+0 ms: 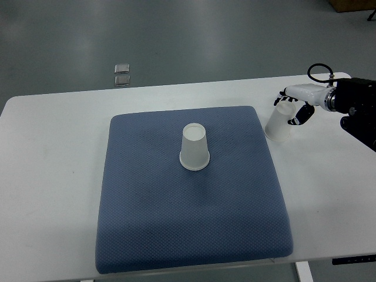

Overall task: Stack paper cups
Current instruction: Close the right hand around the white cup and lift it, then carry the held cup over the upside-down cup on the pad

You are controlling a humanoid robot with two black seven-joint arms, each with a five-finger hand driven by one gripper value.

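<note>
A white paper cup [194, 147] stands upside down near the middle of the blue mat [147, 229]. A second white paper cup [278, 125] is upside down just off the mat's right edge, over the white table. My right hand [294, 106] comes in from the right edge and its fingers are curled around the top of that second cup. Whether this cup rests on the table or is lifted a little, I cannot tell. The left arm does not show.
The white table [53, 176] carries the mat, with bare strips to the left and right. Its far edge runs behind the cups. Two small metal squares [122, 74] lie on the grey floor beyond the table.
</note>
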